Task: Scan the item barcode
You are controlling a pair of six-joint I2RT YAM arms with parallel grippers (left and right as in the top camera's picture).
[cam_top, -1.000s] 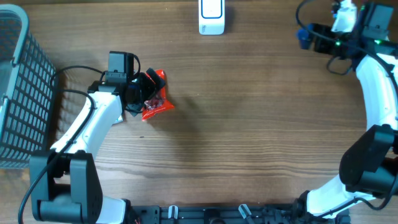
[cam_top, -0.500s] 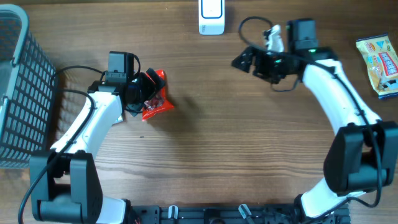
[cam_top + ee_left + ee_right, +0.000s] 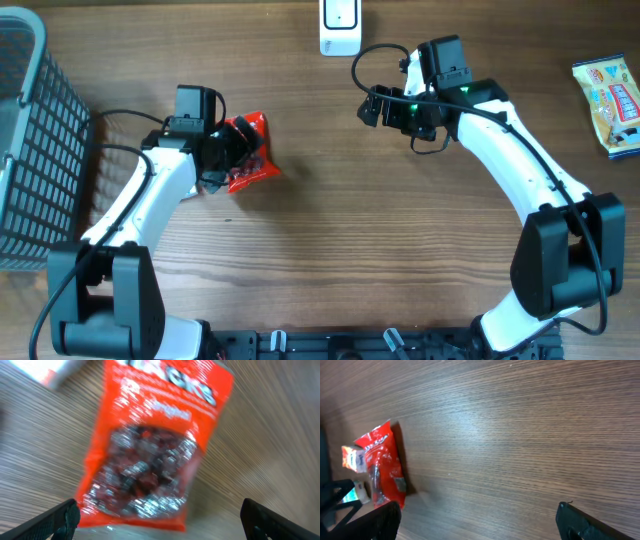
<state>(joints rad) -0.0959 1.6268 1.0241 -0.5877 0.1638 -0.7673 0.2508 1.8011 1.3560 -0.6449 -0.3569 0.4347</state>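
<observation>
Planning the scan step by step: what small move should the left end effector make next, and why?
Probably lower and close on the red snack pouch: the left end effector hovers open over it, and the pouch lies flat on the table, ungripped.

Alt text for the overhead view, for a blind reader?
On a wooden table, the left gripper hovers with open jaws over a red snack pouch, while the right gripper, also open, hangs near the white scanner at the far edge. A grey basket sits at left, a yellow-and-blue packet at right.
</observation>
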